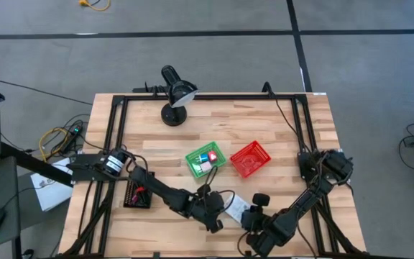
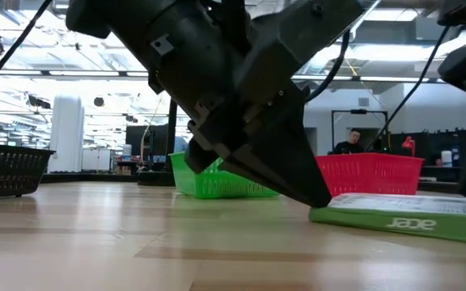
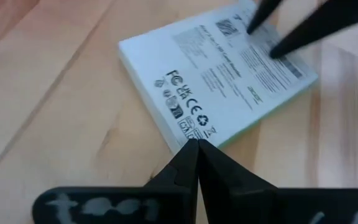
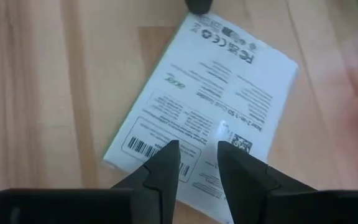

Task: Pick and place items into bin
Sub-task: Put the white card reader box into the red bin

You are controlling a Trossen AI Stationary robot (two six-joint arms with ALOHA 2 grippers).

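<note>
A flat white box (image 1: 234,208) with printed labels and a green lower edge lies flat on the table near its front edge. It also shows in the low view (image 2: 403,217). My left gripper (image 3: 197,144) is shut, with its tips at one end of the box (image 3: 216,81). My right gripper (image 4: 197,149) is open by a small gap and stands over the opposite end of the box (image 4: 210,93). A blue cube (image 1: 201,158), a red-pink block (image 1: 213,156) and a pale piece lie in the green bin (image 1: 192,155). My left gripper touches the box's edge near a corner (image 3: 194,132) with its shut fingertips. The fingers slant down from the table's left (image 2: 318,202). The box lies flat on the table. My right gripper's fingers (image 4: 166,158) stand above the box's printed top; I cannot tell whether they touch it.
A red bin (image 1: 237,152) stands right of the green one. A black basket (image 1: 136,194) sits at the left by my left arm. A black lamp-like stand (image 1: 175,97) is at the far edge. Black frame rails run along the table's sides.
</note>
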